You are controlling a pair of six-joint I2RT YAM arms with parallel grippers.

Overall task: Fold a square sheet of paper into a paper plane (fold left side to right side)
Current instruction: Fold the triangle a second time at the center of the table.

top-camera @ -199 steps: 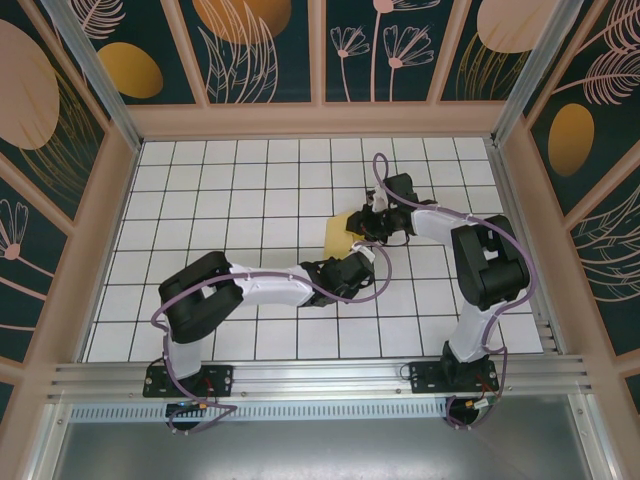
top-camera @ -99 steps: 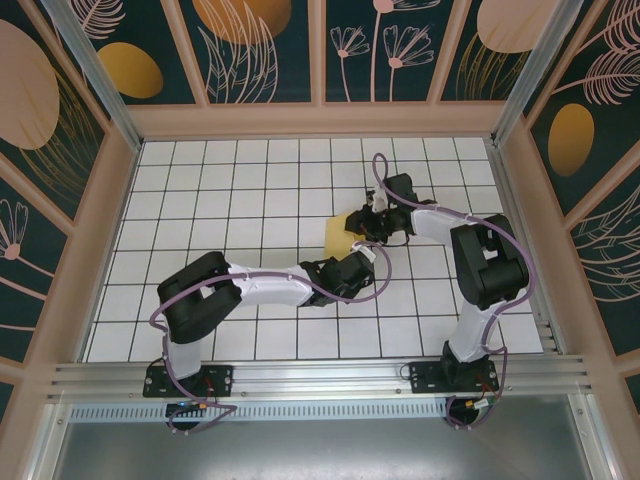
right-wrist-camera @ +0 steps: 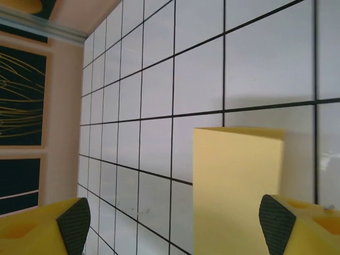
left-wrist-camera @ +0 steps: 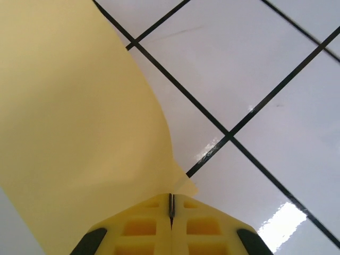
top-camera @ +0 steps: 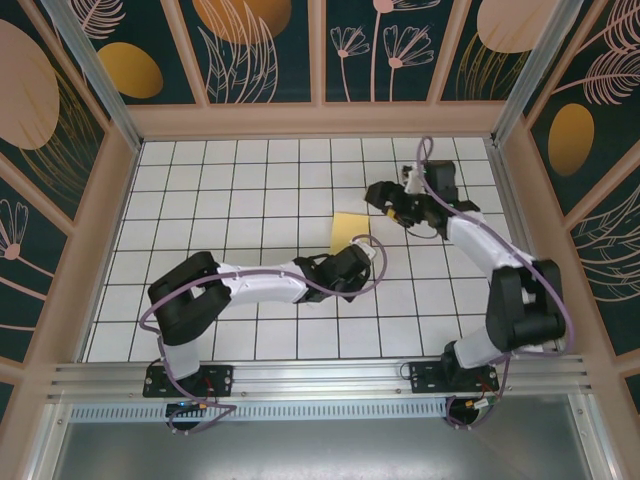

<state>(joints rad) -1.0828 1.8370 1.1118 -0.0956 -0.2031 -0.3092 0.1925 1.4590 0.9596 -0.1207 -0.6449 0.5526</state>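
Note:
The square sheet of paper shows as a roughly square yellow patch on the white grid, near the table's middle. My left gripper is at its near end, and in the left wrist view its yellow jaws are shut on a corner of the paper, which curves up and away to the left. My right gripper hangs up and to the right of the sheet, apart from it. Its wrist view shows the gripper open, black pads wide apart, and the paper bent over below with a straight far edge.
White tiles with black lines cover the table. A wooden frame and dark panels with orange ovals wall it in. The right arm's elbow stands near the right wall. A metal rail runs along the near edge.
My right gripper has let go of the paper, opened wide and drawn back to the upper right. My left gripper has stayed at the sheet's near corner, closing fully.

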